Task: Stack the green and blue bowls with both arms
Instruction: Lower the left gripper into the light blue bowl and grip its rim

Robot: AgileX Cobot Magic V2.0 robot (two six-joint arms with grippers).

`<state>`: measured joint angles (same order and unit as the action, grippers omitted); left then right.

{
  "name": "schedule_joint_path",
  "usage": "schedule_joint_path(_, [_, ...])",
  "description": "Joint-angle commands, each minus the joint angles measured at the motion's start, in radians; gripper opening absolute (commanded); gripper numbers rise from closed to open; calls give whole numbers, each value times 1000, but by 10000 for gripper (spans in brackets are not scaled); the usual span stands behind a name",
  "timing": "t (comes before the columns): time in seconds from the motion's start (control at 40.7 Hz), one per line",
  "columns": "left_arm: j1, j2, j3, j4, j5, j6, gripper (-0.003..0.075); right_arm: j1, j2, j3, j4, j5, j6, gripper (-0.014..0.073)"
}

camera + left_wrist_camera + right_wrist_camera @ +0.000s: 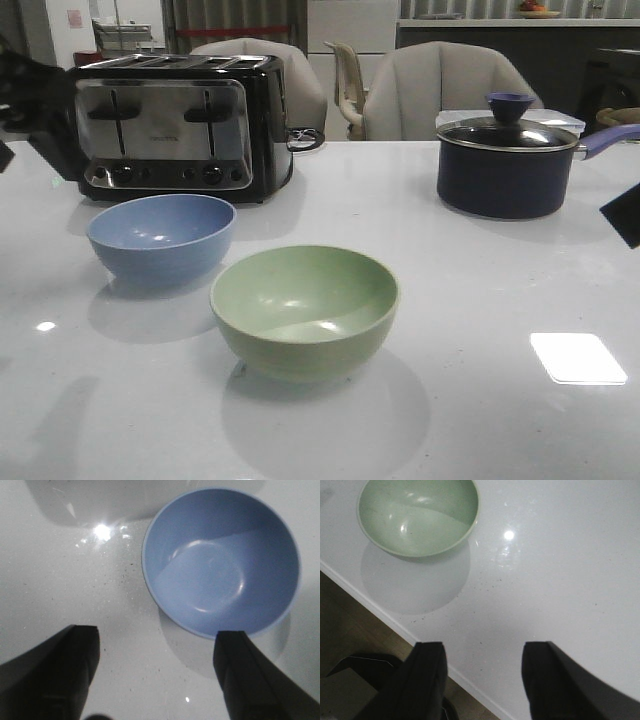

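The blue bowl (160, 238) stands upright and empty on the white table, left of centre. The green bowl (304, 306) stands upright and empty just to its right and nearer the front edge. The two bowls are close together but apart. In the left wrist view my left gripper (157, 645) is open and empty above the table, one fingertip (235, 652) near the blue bowl's (220, 560) rim. In the right wrist view my right gripper (482, 657) is open and empty over the table's front edge, well away from the green bowl (417, 515). Only part of the right arm (624, 214) shows at the front view's right edge.
A black-and-steel toaster (180, 125) stands behind the blue bowl. A dark lidded saucepan (505, 165) with a blue knob stands at the back right. Chairs (440, 90) stand behind the table. The table's front edge (380, 612) and floor show in the right wrist view.
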<state>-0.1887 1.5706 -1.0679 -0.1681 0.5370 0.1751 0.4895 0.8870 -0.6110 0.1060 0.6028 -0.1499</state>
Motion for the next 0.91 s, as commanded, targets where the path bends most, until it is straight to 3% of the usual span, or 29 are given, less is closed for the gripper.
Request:
schedule_joint_path(0.0, [-5, 52, -103, -12, -49, 1, 534, -3, -14, -23, -2, -63, 1, 463])
schedule_joint_path(0.27, [-5, 236, -241, -10, -64, 1, 534, -3, -14, -23, -2, -63, 1, 463])
schedule_joint_path(0.59, [-5, 337, -263, -15, -147, 1, 521, -3, -14, -23, -2, -63, 1, 463])
schedule_joint_path(0.689, [-5, 343, -263, -15, -146, 1, 445, -3, -14, -23, -2, -63, 1, 463])
schedule_joint_path(0.885, [-5, 343, -263, -15, -129, 1, 208, -3, -14, -23, -2, -63, 1, 463])
